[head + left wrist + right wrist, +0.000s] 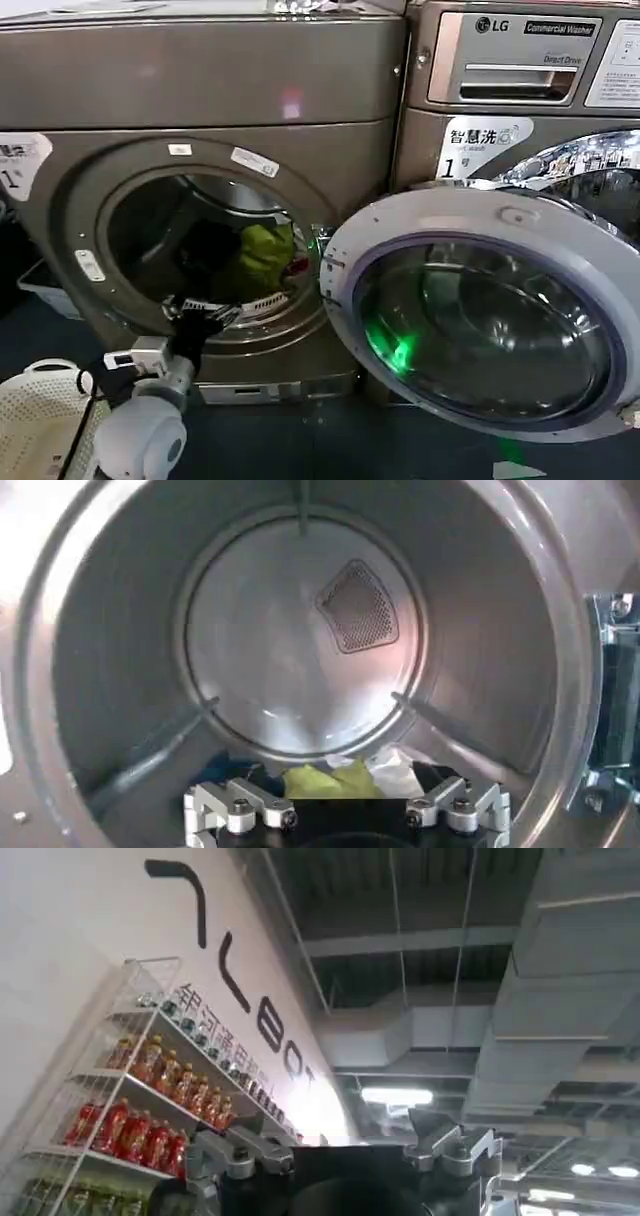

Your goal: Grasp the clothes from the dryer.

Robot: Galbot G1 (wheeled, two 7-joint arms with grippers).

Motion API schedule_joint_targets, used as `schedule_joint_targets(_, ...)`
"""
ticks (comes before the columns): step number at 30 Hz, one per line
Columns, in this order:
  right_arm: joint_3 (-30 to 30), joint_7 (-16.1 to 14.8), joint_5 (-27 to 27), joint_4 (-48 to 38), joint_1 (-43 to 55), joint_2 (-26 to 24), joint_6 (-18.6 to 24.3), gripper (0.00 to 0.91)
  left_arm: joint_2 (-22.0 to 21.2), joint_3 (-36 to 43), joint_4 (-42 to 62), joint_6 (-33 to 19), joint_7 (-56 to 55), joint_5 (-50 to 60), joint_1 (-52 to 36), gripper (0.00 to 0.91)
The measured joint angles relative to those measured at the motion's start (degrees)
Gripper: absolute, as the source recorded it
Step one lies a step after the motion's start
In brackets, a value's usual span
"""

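**Left arm at the porthole, laundry not yet taken**

While the dryer (200,150) stands with its glass door (480,320) swung wide to the right, the left gripper (197,318) sits at the lower lip of the round opening, jaws spread and holding nothing. The clothes (262,258) lie inside the drum toward the right of its floor, the lime-green piece uppermost, with a red scrap beside it; from the left wrist the same green and some white fabric (335,777) show just beyond the fingers (235,805). The right gripper (345,1163) is parked well away, pointing up at a ceiling, its jaws apart and empty.

Risks, as I judge them: the bundle lies straight ahead of the gripper, so too low a reach may close on drum metal. A shallow pinch may lift only the green piece. The wrist could also catch the porthole rim.
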Motion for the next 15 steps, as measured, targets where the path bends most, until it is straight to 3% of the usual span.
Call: schedule_joint_targets(15, -0.4, 0.1, -0.2, 0.2, 0.1, 0.1, 0.2, 0.907, -0.3, -0.1, 0.0, 0.0, 0.0, 0.1, 0.1, 0.907)
